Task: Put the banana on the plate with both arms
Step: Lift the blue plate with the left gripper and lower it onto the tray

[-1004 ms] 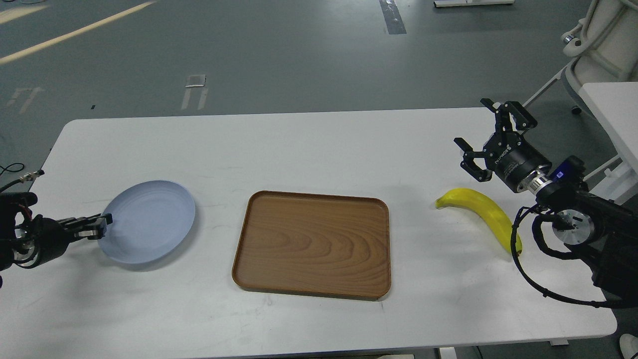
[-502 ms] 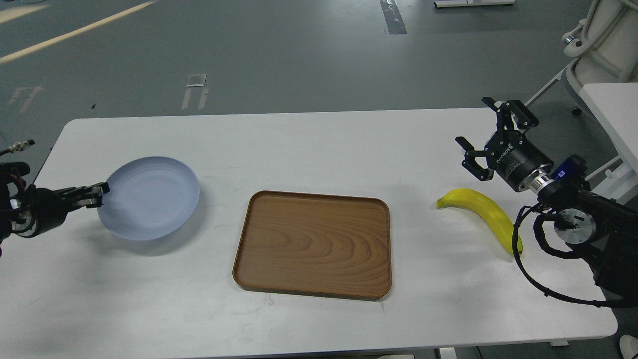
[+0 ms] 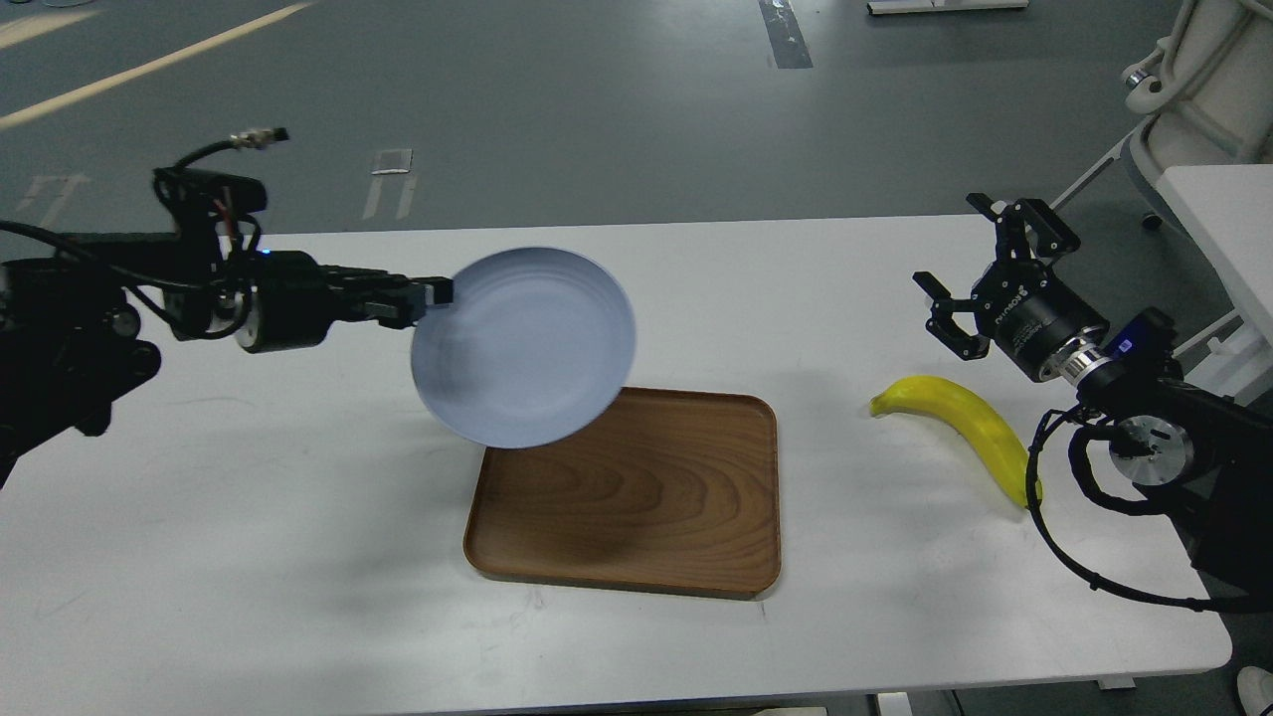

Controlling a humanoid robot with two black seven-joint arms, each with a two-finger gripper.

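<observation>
My left gripper (image 3: 434, 295) is shut on the left rim of the pale blue-grey plate (image 3: 524, 347). It holds the plate in the air, tilted, over the far-left corner of the brown tray (image 3: 636, 497). The yellow banana (image 3: 965, 430) lies on the white table at the right, curving from upper left to lower right. My right gripper (image 3: 970, 268) is open and empty, hovering well above the table and well behind the banana, not touching it.
The white table (image 3: 249, 517) carries the tray in its middle. A white chair base (image 3: 1193, 89) and another white tabletop (image 3: 1223, 229) stand at the far right, beyond the table's edge. My right arm's cables (image 3: 1094, 577) loop over the table's right side.
My left arm has lifted the plate off the table at the left and carried it up and to the right, over the tray. The right gripper has barely moved. The banana lies as before.
</observation>
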